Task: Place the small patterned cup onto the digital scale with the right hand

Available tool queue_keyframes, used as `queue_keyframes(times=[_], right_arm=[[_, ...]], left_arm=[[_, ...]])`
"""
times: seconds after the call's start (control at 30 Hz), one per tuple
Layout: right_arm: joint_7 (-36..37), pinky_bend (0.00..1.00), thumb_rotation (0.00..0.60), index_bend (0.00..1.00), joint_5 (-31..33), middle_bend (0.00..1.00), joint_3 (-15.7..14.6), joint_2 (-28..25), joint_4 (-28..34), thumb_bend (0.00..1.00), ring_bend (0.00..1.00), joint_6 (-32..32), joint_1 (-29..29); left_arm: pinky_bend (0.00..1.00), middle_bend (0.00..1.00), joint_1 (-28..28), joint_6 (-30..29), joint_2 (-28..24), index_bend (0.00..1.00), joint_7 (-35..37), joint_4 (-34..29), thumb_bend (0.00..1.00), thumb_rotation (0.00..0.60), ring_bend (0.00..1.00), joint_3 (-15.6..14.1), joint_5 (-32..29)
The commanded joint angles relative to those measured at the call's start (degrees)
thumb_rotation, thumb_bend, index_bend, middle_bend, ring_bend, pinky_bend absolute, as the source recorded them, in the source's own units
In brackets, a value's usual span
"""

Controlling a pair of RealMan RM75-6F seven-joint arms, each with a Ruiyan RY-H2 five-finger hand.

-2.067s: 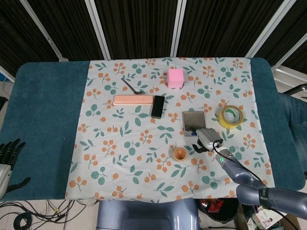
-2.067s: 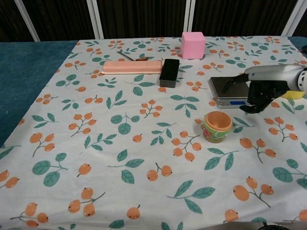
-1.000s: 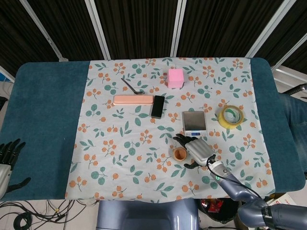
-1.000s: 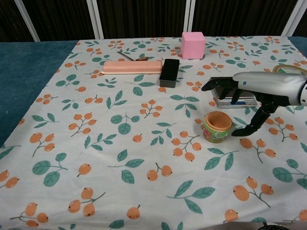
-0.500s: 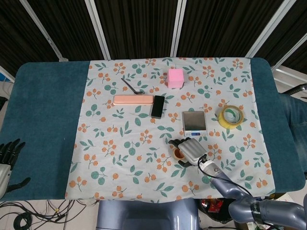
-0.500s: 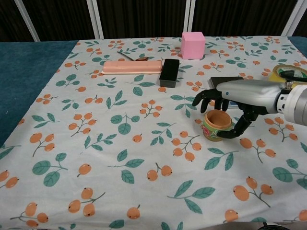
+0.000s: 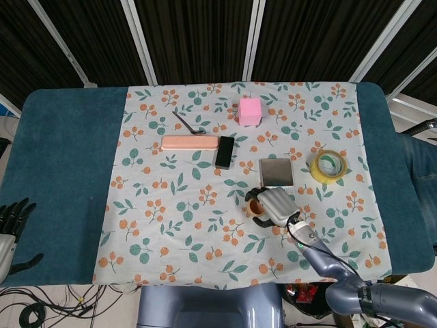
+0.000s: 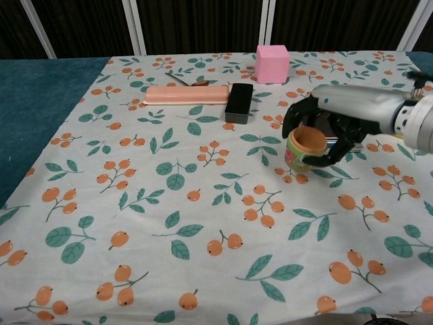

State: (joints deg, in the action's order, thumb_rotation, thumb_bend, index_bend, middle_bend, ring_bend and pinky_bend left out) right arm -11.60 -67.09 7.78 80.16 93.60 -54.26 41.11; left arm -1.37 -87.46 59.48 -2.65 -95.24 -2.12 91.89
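My right hand (image 8: pixel 338 116) grips the small patterned cup (image 8: pixel 302 144), its fingers wrapped round the cup's sides. The cup is orange inside with a green band, upright and lifted a little off the floral cloth. In the head view the cup (image 7: pixel 255 204) and right hand (image 7: pixel 276 203) are just in front of the digital scale (image 7: pixel 276 171), whose silver plate is bare. The hand hides most of the scale in the chest view. My left hand (image 7: pixel 9 222) hangs off the table's near left corner, fingers apart, holding nothing.
A yellow tape roll (image 7: pixel 328 166) lies right of the scale. Behind it are a black box (image 7: pixel 224 151), a peach case (image 7: pixel 190 143), a spoon (image 7: pixel 188 124) and a pink cube (image 7: pixel 249 111). Blue tabletop (image 7: pixel 68 157) flanks the floral cloth.
The right hand swung from beside the scale over to the cup, closed round it, and has lifted it off the cloth toward the scale. The left hand has not moved.
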Motion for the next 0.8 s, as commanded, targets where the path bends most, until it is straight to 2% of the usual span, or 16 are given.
queue_keyframes(times=[0.03, 0.23, 0.57, 0.73, 0.8], right_arm=[[0.59, 0.69, 0.600, 0.50, 2.76, 0.49, 2.34, -1.53, -2.07, 0.58, 0.61, 0.02, 0.30], [1.47, 0.69, 0.600, 0.50, 7.74, 0.49, 4.77, -1.32, -7.89, 0.58, 0.61, 2.91, 1.78], [1.85, 0.69, 0.600, 0.50, 9.96, 0.49, 5.36, 4.02, -20.44, 0.58, 0.60, 6.99, 4.51], [3.29, 0.69, 0.600, 0.49, 10.65, 0.49, 5.76, 6.06, -24.12, 0.56, 0.60, 8.93, 5.26], [3.57, 0.68, 0.600, 0.46, 10.78, 0.47, 5.74, 6.63, -25.18, 0.52, 0.59, 9.56, 5.47]], left_arm=[[0.03, 0.00, 0.00, -0.02, 0.02, 0.03, -0.11, -0.02, 0.12, 0.600, 0.00, 0.00, 0.04], [0.03, 0.00, 0.01, -0.01, 0.04, 0.03, -0.37, -0.07, 0.12, 0.600, 0.00, 0.00, 0.01], [0.03, 0.00, 0.00, 0.13, -0.08, 0.03, -0.25, -0.12, 0.12, 0.600, 0.00, 0.04, -0.23], [0.04, 0.00, -0.05, 0.27, -0.17, 0.03, -0.04, -0.22, 0.12, 0.600, 0.00, 0.09, -0.38], [0.04, 0.00, -0.06, 0.30, -0.20, 0.03, 0.01, -0.22, 0.12, 0.600, 0.00, 0.08, -0.38]])
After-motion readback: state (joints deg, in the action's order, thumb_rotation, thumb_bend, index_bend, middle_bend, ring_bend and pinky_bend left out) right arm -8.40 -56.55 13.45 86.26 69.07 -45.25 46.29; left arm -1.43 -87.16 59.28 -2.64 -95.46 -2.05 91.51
